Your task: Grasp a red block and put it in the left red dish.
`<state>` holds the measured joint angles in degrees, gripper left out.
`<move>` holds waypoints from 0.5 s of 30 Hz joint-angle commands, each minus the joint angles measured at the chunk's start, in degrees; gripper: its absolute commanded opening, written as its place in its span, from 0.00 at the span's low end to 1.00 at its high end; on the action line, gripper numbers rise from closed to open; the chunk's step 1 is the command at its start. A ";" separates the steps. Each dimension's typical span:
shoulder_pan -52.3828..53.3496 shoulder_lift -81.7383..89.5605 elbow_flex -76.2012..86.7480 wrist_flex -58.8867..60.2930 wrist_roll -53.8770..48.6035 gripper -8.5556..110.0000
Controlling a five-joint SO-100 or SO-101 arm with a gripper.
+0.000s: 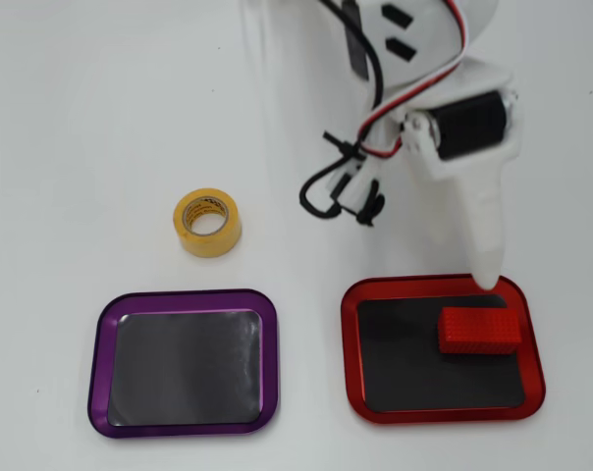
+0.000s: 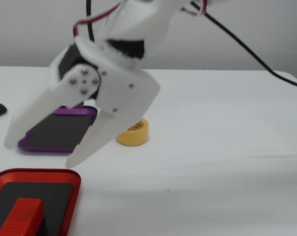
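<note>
Looking down in the overhead view, the claw (image 1: 488, 280) points toward the bottom of the picture, its white tip over the far rim of the red dish (image 1: 353, 353). The red block (image 1: 479, 330) lies flat on the dish's dark inside, just below the claw tip and clear of it. The purple dish (image 1: 102, 358) sits well to the left of the claw. The yellow tape roll (image 1: 208, 223) stands on the white table (image 1: 90, 118), left of the claw and above the purple dish. Whether the claw is spread cannot be told from this view.

In the fixed view, the claw (image 2: 40, 151) hangs above the table with its two white fingers (image 2: 28, 118) spread apart and nothing between them. The red block (image 2: 21, 217) rests in the red dish (image 2: 75, 179), below the claw. The purple dish (image 2: 57, 132) and the tape roll (image 2: 133, 133) lie behind the claw.
</note>
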<state>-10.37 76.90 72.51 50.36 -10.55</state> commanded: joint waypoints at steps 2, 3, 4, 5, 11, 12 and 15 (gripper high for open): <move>-0.18 10.37 -5.27 15.29 0.09 0.28; -0.18 11.87 -5.54 17.49 0.09 0.28; -0.18 13.54 -5.54 19.34 0.09 0.28; -0.09 15.12 -5.36 20.65 0.09 0.28; 0.44 23.03 2.11 25.75 0.26 0.28; 0.44 24.35 4.31 26.19 0.26 0.28; 0.62 30.67 11.25 26.37 1.23 0.28</move>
<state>-10.02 100.37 80.77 76.20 -10.37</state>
